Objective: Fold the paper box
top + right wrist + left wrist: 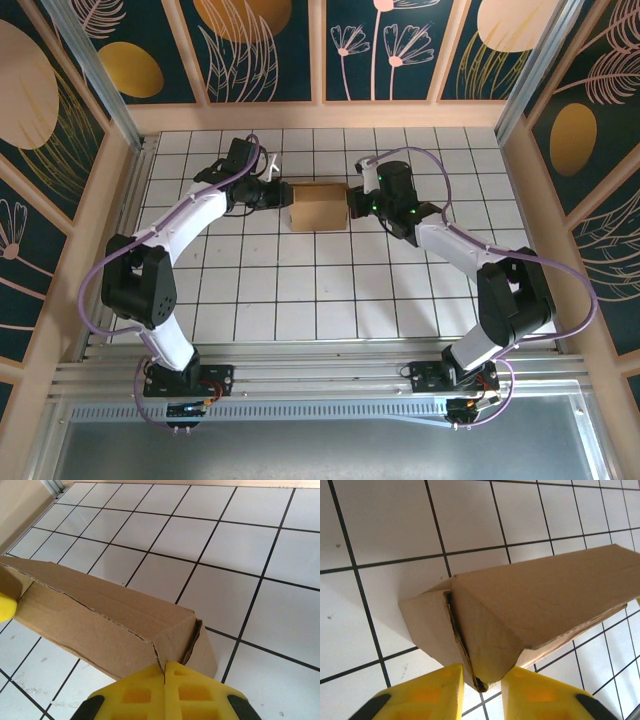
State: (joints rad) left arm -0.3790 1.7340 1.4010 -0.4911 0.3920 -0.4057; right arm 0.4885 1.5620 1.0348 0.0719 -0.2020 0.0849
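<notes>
The paper box [318, 206] is a closed brown cardboard block held above the tiled table [300, 300] between my two grippers. At its left end is my left gripper [282, 196], its yellow fingers open a little. The box's lower end corner [490, 670] sits in the gap between them [482, 680]. My right gripper [352, 203] is at the right end, its fingers pressed together [165, 667] on the edge of the box's end wall [175, 635]. A rough seam runs along the box's top [90, 605], and both end flaps gape slightly.
A wooden frame with painted panels [320, 110] walls in the white tiled table on three sides. The arms' bases [190, 380] stand on the metal rail at the near edge. One yellow finger of the left gripper [6, 607] shows at the box's far end.
</notes>
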